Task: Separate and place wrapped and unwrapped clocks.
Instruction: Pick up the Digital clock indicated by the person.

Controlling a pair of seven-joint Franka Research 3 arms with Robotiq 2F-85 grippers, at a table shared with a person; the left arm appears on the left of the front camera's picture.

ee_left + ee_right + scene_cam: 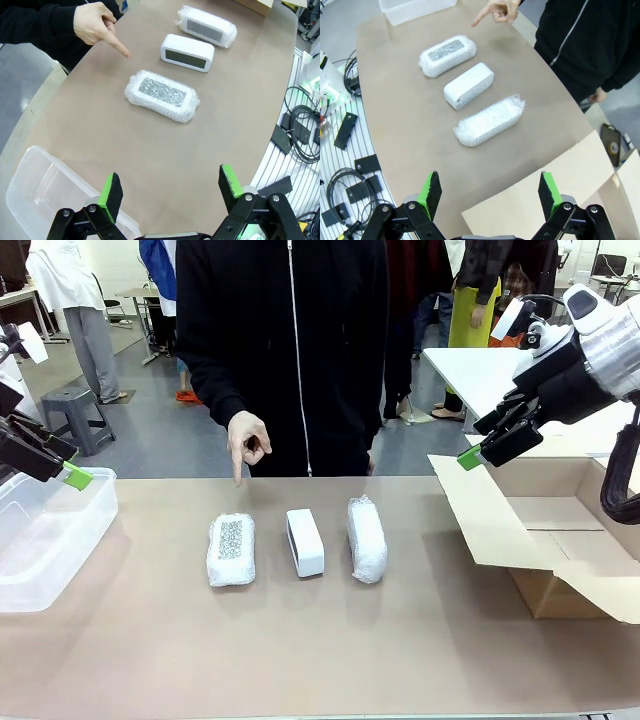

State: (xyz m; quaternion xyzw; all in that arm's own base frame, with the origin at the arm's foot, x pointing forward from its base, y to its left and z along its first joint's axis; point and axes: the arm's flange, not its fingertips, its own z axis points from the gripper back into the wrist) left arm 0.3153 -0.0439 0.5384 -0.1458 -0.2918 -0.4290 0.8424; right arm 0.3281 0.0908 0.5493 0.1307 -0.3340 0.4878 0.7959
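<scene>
Three clocks are lying in a row toward the far edge of the table (300, 660), about midway along it and apart from one another: a bubble-wrapped bundle with a grey speckled patch (231, 549) toward the left, a bare white clock (305, 542) in the middle, and a plain wrapped bundle (367, 538) toward the right. A person's hand (245, 443) is pointing down just beyond the speckled bundle. A clear plastic tub (40, 570) is sitting at the left edge and an open cardboard box (560, 570) at the right.

The left claw (170, 187) is hanging wide open and holding nothing, over the table's left end beside the tub. The right claw (489, 192) is likewise gaping and empty, above the box flap.

The bundles are probably light, and their wrap looks soft and slippery, so gripping across the narrow middle seems best. The bare clock looks stiff and smooth; I would grip it squarely across its flat sides.
</scene>
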